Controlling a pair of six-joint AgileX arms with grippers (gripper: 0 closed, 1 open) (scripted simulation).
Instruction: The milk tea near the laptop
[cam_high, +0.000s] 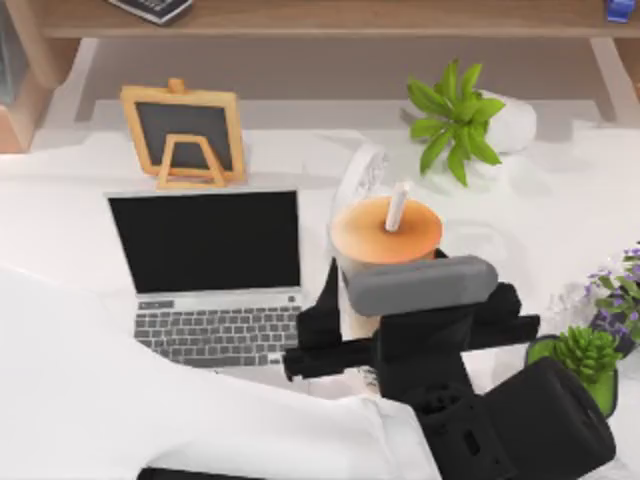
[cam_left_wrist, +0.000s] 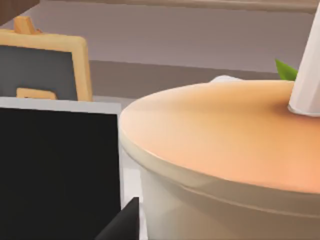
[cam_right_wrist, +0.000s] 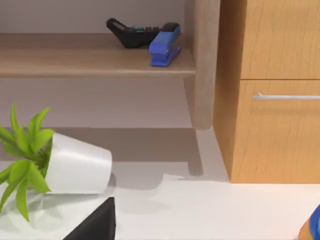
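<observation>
One milk tea (cam_high: 385, 232) between left jaws.

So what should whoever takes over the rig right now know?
Left gripper: closed on the milk tea, one finger on each side of the cup.
Right arm: idle, with its wrist camera facing a tipped white plant pot.
The milk tea is just off the right edge of the open laptop.
Done: the cup is grasped and is beside the laptop.
Left: I can't tell if it's resting on the table. Check, then release and withdraw.
</observation>
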